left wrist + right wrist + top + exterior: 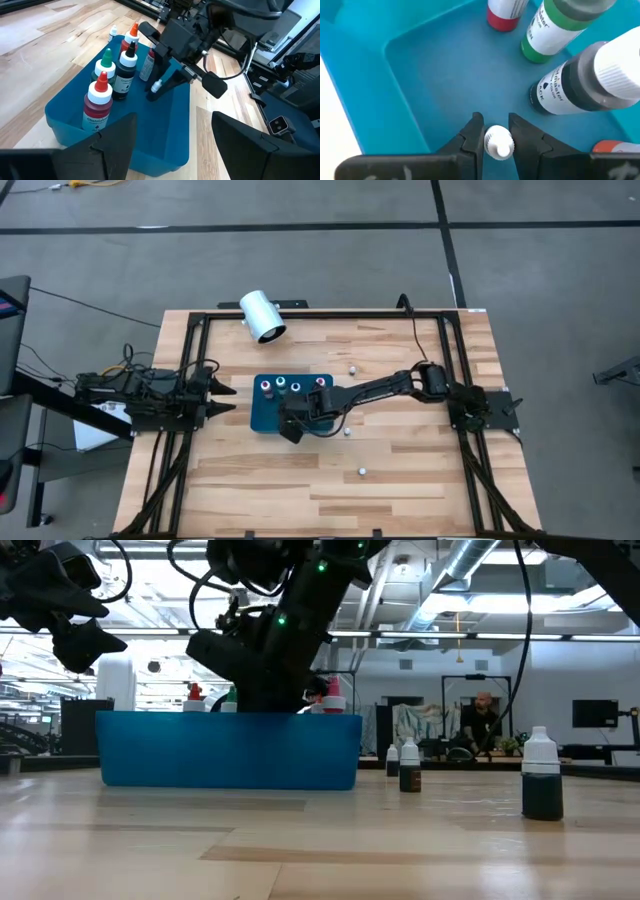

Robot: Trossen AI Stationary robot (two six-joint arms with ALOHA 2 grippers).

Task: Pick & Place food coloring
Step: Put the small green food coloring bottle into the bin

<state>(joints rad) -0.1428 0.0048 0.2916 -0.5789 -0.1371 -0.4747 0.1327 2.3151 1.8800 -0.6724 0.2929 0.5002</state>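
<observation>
The teal tray [262, 416] lies mid-table. Several food coloring bottles stand upright in it: red-topped [98, 102], green-topped [105, 67], black [126, 70] and orange-topped [131, 37]. My right gripper [495, 121] reaches slanting down into the tray and is shut on one small white-capped bottle [498, 142]. Three more bottles stand loose on the wood [352, 367], [347, 432], [361, 471]. My left gripper [228, 398] waits open at the tray's left, touching nothing. My right gripper pinches the small bottle between its two fingers [472, 134]. The white cap [156, 86] sits between the fingertips, and the fingers hide the body. The fingers slant down from the table's right, the bottle along them, cap uppermost, above the tray floor beside the standing bottles.
A large white cylinder [262, 317] lies at the far edge, left of centre. Black frame rails [190, 370] run along both sides of the table. Bare wood stretches across the near half [300, 490]. A person sits in the room beyond [482, 720].
</observation>
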